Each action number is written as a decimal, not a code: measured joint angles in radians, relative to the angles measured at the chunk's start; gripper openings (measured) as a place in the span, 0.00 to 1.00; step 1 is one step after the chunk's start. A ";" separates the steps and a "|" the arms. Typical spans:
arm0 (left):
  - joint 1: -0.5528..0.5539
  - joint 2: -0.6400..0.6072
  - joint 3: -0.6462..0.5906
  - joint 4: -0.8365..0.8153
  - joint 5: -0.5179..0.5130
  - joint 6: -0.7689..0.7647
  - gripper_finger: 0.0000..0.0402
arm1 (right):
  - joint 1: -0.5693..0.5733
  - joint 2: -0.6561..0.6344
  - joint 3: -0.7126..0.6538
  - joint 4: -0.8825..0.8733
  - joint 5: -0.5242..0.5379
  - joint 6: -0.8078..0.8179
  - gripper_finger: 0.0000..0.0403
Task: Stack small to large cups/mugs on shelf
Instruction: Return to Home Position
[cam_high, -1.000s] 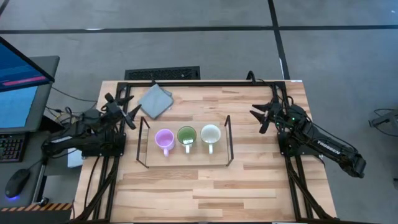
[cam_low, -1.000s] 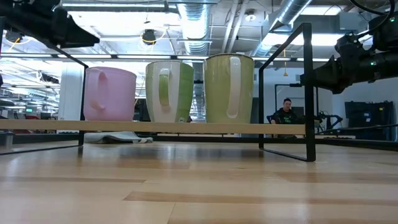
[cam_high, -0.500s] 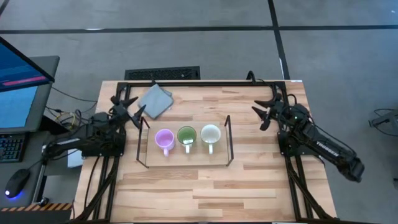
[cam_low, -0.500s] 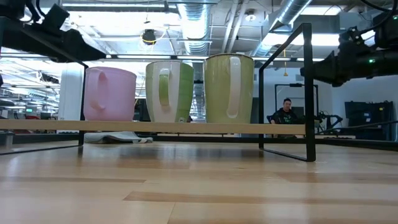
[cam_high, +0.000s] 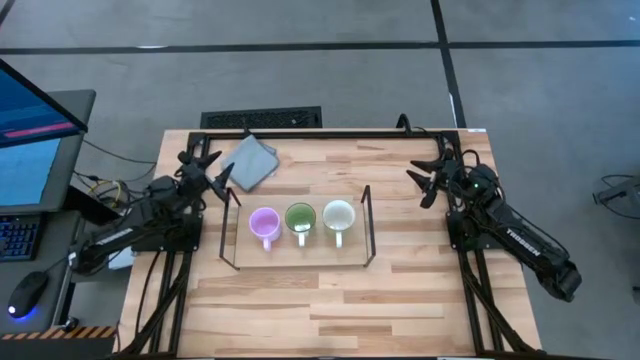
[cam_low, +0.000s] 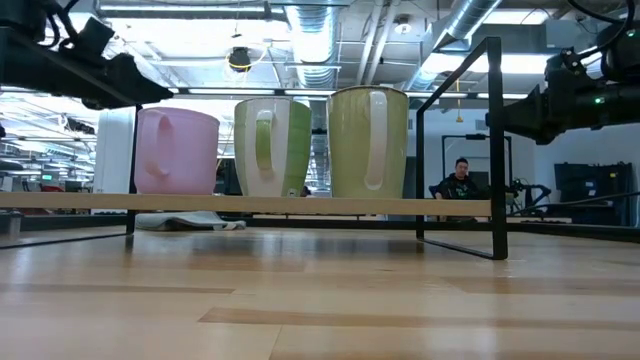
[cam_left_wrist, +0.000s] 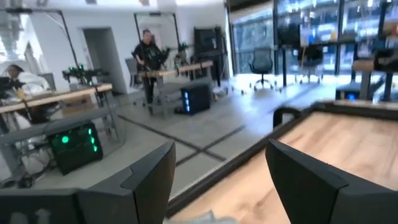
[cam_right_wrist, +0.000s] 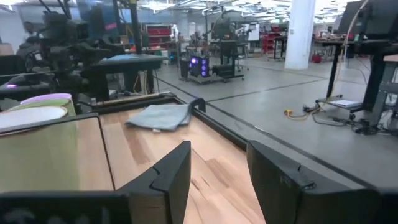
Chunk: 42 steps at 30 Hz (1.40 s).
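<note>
1. The left gripper (cam_high: 216, 170) hangs over the tabletop's left edge, up toward the far-left corner. Its fingers are spread apart and hold nothing, and its arm lies low, folded back off that edge.
2. The right gripper (cam_high: 417, 187) sits much the same by the right edge, toward the far-right corner. Its fingers are parted and empty, and its arm trails back past the edge.
3. Only the right one is well apart from the shelf (cam_high: 368, 226), a thin dark wire rack standing mid-tabletop.
4. Three mugs stand upright on the shelf in one row, just beside each other, handles toward the near edge. The light purple mug (cam_high: 264, 223) is at the left end, the olive green mug (cam_high: 300, 217) in the middle and the cream mug (cam_high: 339, 214) at the right end.
5. One grey folded cloth (cam_high: 249, 161) lies near the far-left corner, close beside the left gripper.
6. The tabletop (cam_high: 400, 290) is pale wood planks in a black frame.
7. One keyboard (cam_high: 262, 118) and one monitor (cam_high: 35, 130) stand off to the left.
8. One person (cam_low: 460, 180) sits in the workshop behind.
</note>
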 joint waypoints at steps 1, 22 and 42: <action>0.007 0.001 -0.016 0.029 0.008 -0.004 0.60 | 0.001 0.000 0.000 -0.002 -0.001 -0.002 0.44; 0.081 0.009 -0.093 0.186 0.086 -0.016 0.60 | 0.001 -0.001 0.000 -0.035 0.001 -0.005 0.44; 0.205 0.007 -0.054 0.093 -0.103 0.040 0.60 | 0.001 -0.001 0.000 -0.032 0.001 0.013 0.44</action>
